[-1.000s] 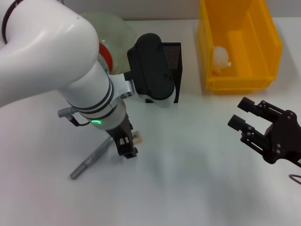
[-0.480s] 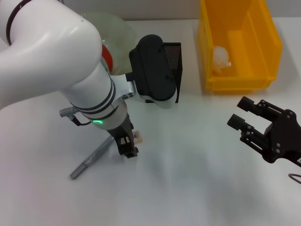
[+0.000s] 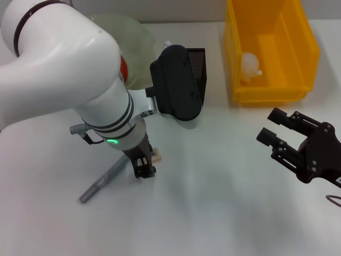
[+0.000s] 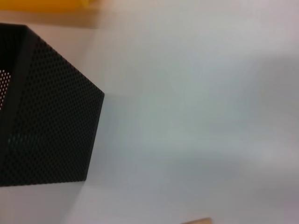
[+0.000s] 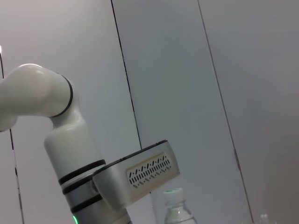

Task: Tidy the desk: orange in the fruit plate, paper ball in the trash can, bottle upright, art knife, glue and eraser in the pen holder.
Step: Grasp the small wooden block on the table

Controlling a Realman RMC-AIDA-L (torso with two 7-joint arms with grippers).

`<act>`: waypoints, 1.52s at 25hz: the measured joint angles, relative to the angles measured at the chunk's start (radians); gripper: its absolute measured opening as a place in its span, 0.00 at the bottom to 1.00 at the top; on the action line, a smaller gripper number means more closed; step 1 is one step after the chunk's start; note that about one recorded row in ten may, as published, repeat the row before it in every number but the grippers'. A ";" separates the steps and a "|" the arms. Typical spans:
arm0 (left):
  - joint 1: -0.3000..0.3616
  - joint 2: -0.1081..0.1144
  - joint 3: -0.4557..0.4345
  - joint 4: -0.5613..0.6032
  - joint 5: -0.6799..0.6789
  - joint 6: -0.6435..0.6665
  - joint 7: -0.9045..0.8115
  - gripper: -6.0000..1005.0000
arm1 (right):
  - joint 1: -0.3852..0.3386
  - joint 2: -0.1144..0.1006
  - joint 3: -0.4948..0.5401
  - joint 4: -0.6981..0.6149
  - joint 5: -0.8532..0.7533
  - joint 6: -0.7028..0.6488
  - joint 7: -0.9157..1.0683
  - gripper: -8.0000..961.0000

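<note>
At about 8 o'clock on the desk [image 3: 213,202] in the head view, the left gripper [image 3: 143,166] is reaching straight down, its fingertips sitting at the surface right beside the eraser [image 3: 156,155], which is lying just at its 1 o'clock; whether the fingers are touching or pinching the block cannot be told, since the arm is hiding them. The glue [image 3: 103,181] is lying flat at the gripper's 8 o'clock, slanting away toward the near left. The pen holder [image 3: 196,63] is standing at 12 o'clock behind the arm's black wrist housing, and the left wrist view is showing its mesh wall [image 4: 42,121] close by. The fruit plate [image 3: 136,37] is sitting at 11 o'clock, with a sliver of the orange [image 3: 123,66] peeking out past the arm. The trash can [image 3: 269,50] is standing at 1 o'clock, holding the paper ball [image 3: 250,66]. The right gripper [image 3: 279,129] is hanging at 4 o'clock with its fingers spread apart, holding nothing. The bottle [image 5: 178,211] is showing its white cap in the right wrist view.
</note>
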 joint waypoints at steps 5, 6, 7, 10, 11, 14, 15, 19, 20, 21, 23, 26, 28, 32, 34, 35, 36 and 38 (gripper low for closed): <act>-0.001 0.000 0.001 -0.003 0.001 -0.006 -0.002 0.44 | 0.001 0.000 0.000 0.000 0.000 0.004 0.000 0.52; -0.001 0.000 0.002 -0.003 0.002 -0.008 -0.003 0.44 | 0.001 0.000 0.000 0.000 0.000 0.006 0.000 0.52; -0.001 0.000 0.002 -0.003 0.002 -0.009 -0.003 0.44 | 0.001 0.000 0.000 0.000 0.000 0.007 0.000 0.52; -0.001 0.000 0.002 -0.003 0.003 -0.011 -0.003 0.44 | 0.002 0.000 0.000 0.000 0.000 0.009 0.000 0.52; -0.003 0.000 0.002 -0.005 0.003 -0.015 -0.004 0.44 | 0.002 0.000 0.000 0.000 0.000 0.010 0.000 0.52; -0.006 0.000 0.002 -0.010 0.003 -0.019 -0.004 0.43 | 0.002 0.000 0.000 0.000 0.001 0.010 0.000 0.52; -0.008 0.000 0.003 -0.015 0.003 -0.020 -0.004 0.43 | 0.002 0.000 0.000 0.000 0.001 0.010 0.000 0.52; -0.016 0.000 0.007 -0.031 0.004 -0.023 -0.010 0.43 | 0.002 0.000 0.000 0.000 0.001 0.010 0.000 0.52; -0.016 0.000 0.007 -0.031 0.004 -0.023 -0.010 0.43 | 0.003 0.000 0.000 0.000 0.002 0.011 0.000 0.52; -0.016 0.000 0.008 -0.033 0.004 -0.025 -0.010 0.43 | 0.003 0.000 0.000 0.000 0.002 0.011 0.000 0.52; -0.018 0.000 0.009 -0.037 0.004 -0.028 -0.011 0.43 | 0.004 0.000 0.000 0.000 0.002 0.011 0.000 0.52; -0.020 0.000 0.010 -0.040 0.003 -0.028 -0.011 0.42 | 0.007 0.000 0.000 0.000 0.002 0.012 0.000 0.52; -0.022 0.000 0.010 -0.042 0.003 -0.028 -0.011 0.42 | 0.009 0.000 0.000 0.000 0.002 0.015 0.000 0.52; -0.024 0.000 0.010 -0.042 0.001 -0.029 -0.001 0.42 | 0.014 0.000 0.000 0.000 0.001 0.032 0.000 0.52; -0.024 0.000 0.010 -0.042 0.001 -0.030 -0.001 0.42 | 0.014 0.000 0.000 0.001 0.000 0.035 0.000 0.52; -0.024 0.000 0.010 -0.042 0.001 -0.030 -0.001 0.42 | 0.014 0.000 0.000 0.001 0.000 0.035 0.000 0.52; -0.024 0.000 0.010 -0.042 0.001 -0.031 -0.001 0.42 | 0.014 0.000 0.000 0.001 0.000 0.035 0.000 0.52; -0.024 0.000 0.010 -0.042 0.001 -0.032 0.000 0.41 | 0.014 0.000 0.000 0.002 0.001 0.036 0.000 0.52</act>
